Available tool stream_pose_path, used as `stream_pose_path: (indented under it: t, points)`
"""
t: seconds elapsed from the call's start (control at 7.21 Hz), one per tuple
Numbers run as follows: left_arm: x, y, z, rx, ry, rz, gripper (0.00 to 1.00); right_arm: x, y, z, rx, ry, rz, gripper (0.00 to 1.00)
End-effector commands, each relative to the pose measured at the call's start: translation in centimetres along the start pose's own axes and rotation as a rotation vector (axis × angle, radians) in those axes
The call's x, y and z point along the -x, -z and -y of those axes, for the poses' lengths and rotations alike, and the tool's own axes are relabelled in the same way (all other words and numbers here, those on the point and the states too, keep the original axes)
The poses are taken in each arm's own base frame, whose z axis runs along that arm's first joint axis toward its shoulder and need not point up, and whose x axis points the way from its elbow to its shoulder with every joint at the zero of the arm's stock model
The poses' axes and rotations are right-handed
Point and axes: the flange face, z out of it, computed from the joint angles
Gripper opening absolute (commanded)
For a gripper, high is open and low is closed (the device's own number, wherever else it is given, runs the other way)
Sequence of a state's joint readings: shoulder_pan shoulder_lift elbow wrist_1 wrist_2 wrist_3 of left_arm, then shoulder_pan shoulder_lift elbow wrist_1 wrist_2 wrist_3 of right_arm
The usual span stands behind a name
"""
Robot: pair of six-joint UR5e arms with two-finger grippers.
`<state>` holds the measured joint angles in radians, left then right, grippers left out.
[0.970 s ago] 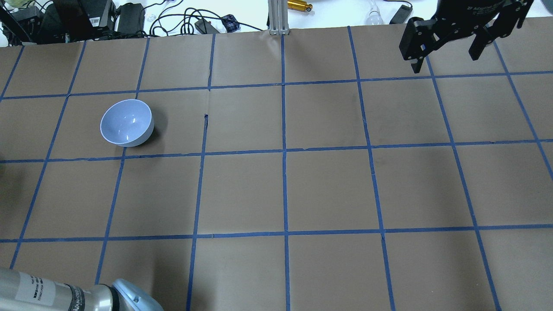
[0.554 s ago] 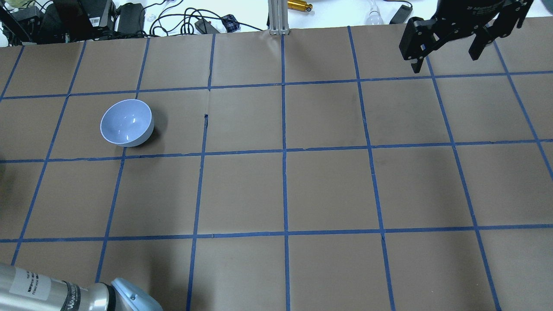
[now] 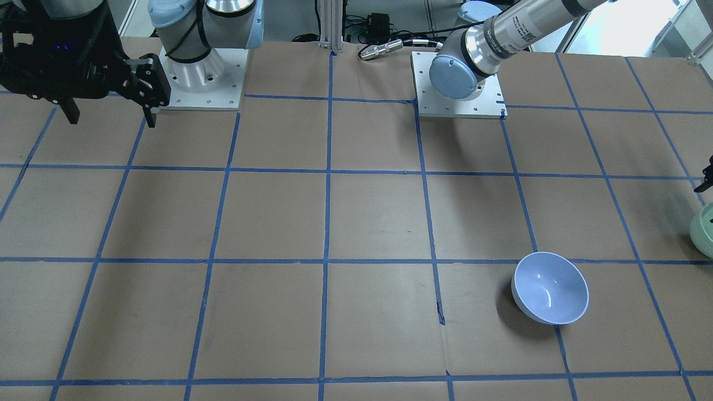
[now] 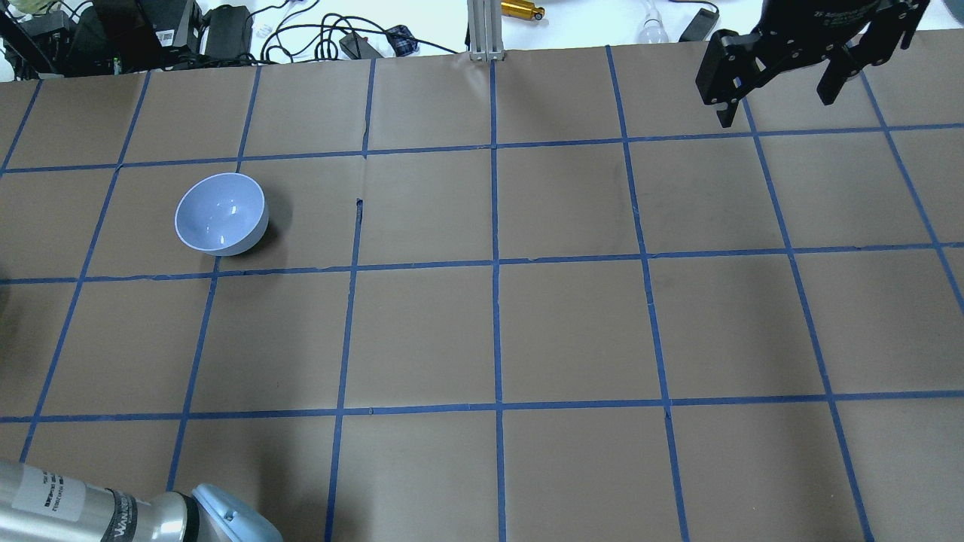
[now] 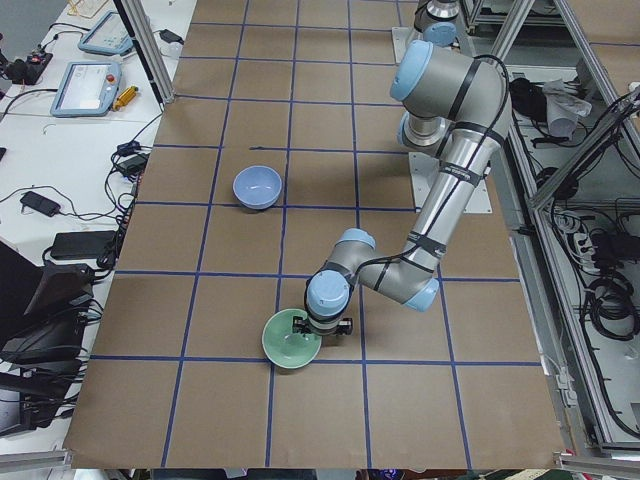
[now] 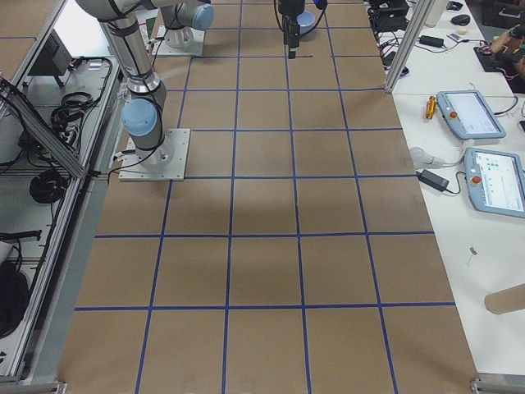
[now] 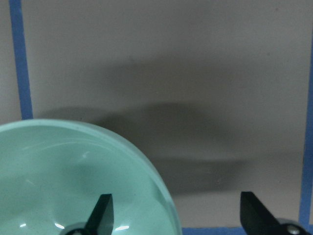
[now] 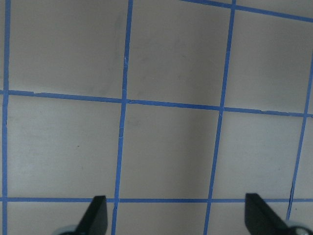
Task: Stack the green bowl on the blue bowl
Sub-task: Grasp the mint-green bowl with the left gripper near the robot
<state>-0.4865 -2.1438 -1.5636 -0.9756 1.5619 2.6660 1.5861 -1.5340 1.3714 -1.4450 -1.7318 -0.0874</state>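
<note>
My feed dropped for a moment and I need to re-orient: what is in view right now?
green bowl: one, mint green, upright near the table's end on the robot's left.
blue bowl: one, pale lavender-blue, upright on the table's left half, apart from the green bowl.
table: one, brown paper with a blue tape grid.
teach pendants: two, light blue, on the white bench past the table's far side.
left gripper: one, black, open, one finger inside the green bowl, one outside its rim.
right gripper: one, black, open, empty, above the table's far right part.

Green bowl [image 5: 284, 346]; blue bowl [image 5: 257, 186] — flat table [image 5: 235, 300] between.
</note>
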Motion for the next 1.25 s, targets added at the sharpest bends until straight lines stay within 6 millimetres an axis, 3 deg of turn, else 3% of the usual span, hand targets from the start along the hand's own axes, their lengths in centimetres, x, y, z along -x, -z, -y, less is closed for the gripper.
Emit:
stream_pose_path:
  t: [0.0,0.28,0.55,0.69,0.83,0.97,1.11]
  points:
    - [0.00,-0.02,-0.02,0.000,0.008,0.000,0.67,0.00,0.00,0.00,0.000,0.000,0.000,1.00]
    - [0.04,0.11,-0.11,0.002,0.014,0.002,0.63,0.00,0.00,0.00,0.000,0.000,0.000,1.00]
    - [0.00,-0.02,-0.02,0.000,0.012,0.000,0.30,0.00,0.00,0.00,0.000,0.000,0.000,1.00]
    - [0.00,-0.02,-0.02,0.000,0.012,0.000,0.19,0.00,0.00,0.00,0.000,0.000,0.000,1.00]
    - [0.04,0.11,-0.11,0.002,0.011,0.002,0.15,0.00,0.00,0.00,0.000,0.000,0.000,1.00]
    - [0.06,0.37,-0.14,0.006,0.009,0.004,0.00,0.00,0.00,0.00,0.000,0.000,0.000,1.00]
    - [0.02,0.25,-0.06,0.004,0.011,0.002,0.00,0.00,0.00,0.00,0.000,0.000,0.000,1.00]
